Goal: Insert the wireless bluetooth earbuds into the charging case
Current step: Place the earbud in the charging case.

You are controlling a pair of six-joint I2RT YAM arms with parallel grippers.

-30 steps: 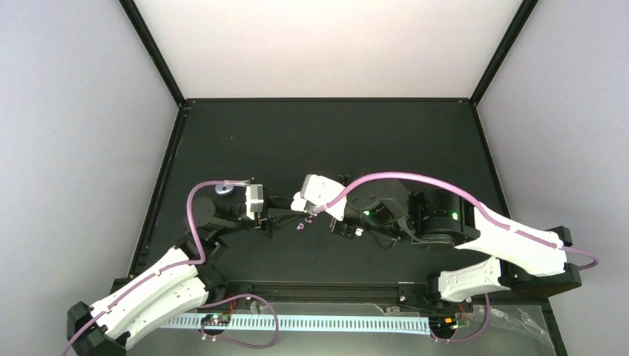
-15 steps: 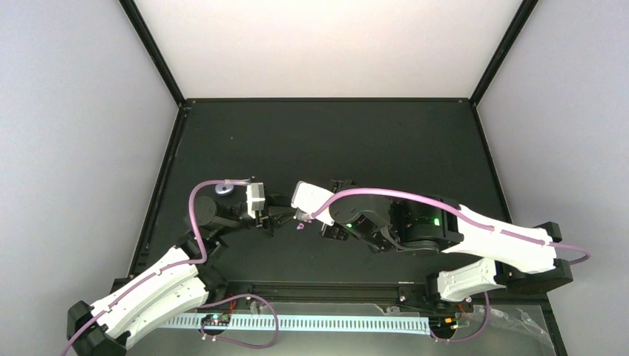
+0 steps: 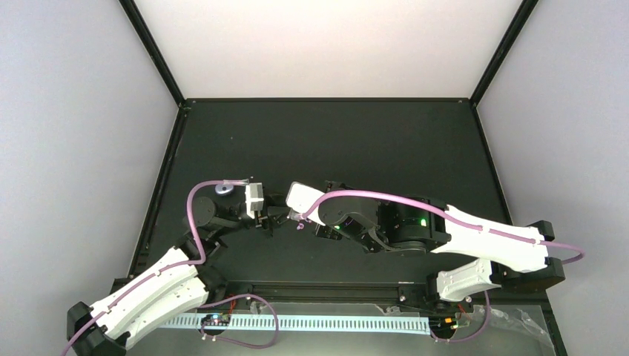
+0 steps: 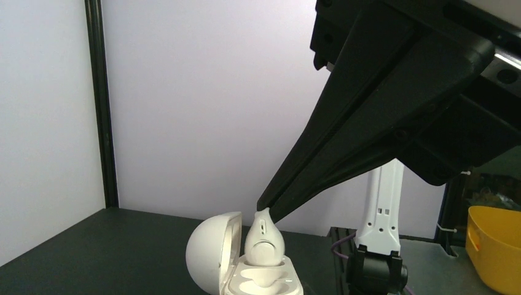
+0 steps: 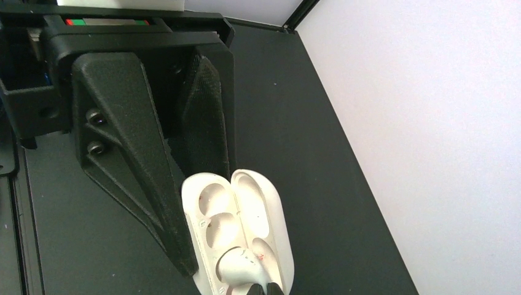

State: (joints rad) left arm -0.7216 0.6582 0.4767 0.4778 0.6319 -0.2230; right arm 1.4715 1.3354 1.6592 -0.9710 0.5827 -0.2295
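Earbud (image 4: 264,243) stands upright at lower centre of the left wrist view, pinched by the left end effector, its base in the open charging case (image 4: 212,252), which the right end effector grips.

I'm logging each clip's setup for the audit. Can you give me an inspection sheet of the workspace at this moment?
Surface: dark matte table, no marks visible.
Job's things: charging case is open. One earbud stands upright in a well and the neighbouring well is empty. No second earbud is seen.
Clutter: a small round object by the left arm.
Grippers: left gripper is shut on the earbud's top end. Right gripper is shut on the charging case.
Cables: a purple cable loops along each arm, away from the case.
Surroundings: pale walls enclose the table. A yellow bin sits beyond it in the left wrist view.
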